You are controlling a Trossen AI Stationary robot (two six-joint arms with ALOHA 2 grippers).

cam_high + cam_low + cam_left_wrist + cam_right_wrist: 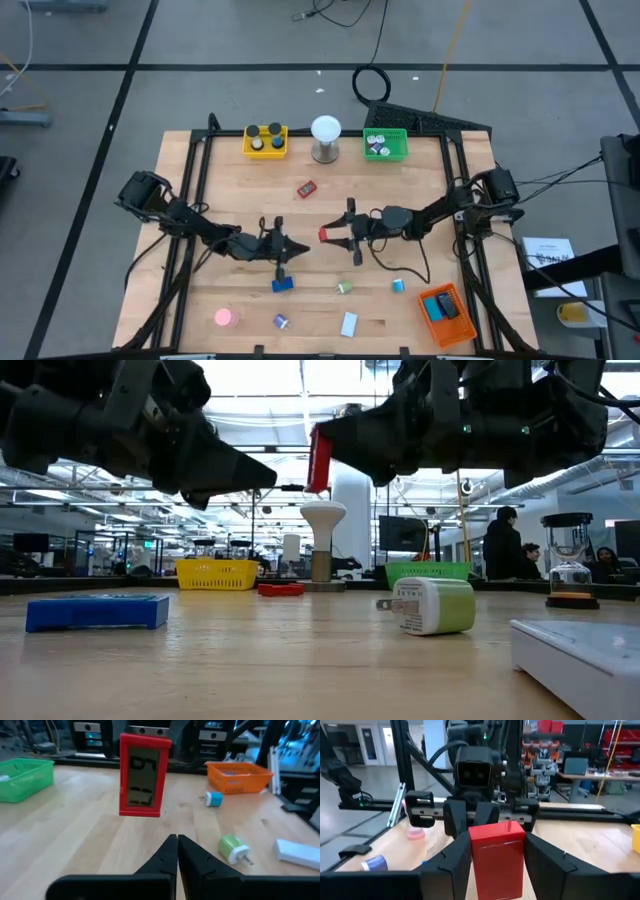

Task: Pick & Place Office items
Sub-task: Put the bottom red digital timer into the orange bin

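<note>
Right gripper (327, 236) pinching red timer (325, 235) mid-table; left gripper (300, 247) pressed together facing it, blue block (283, 286) below, green charger (344, 288) nearby.

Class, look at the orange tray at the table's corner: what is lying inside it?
Inside the orange tray, the high view shows a blue item and a dark item side by side. Whatever lies beneath them is covered and cannot be seen.
</note>
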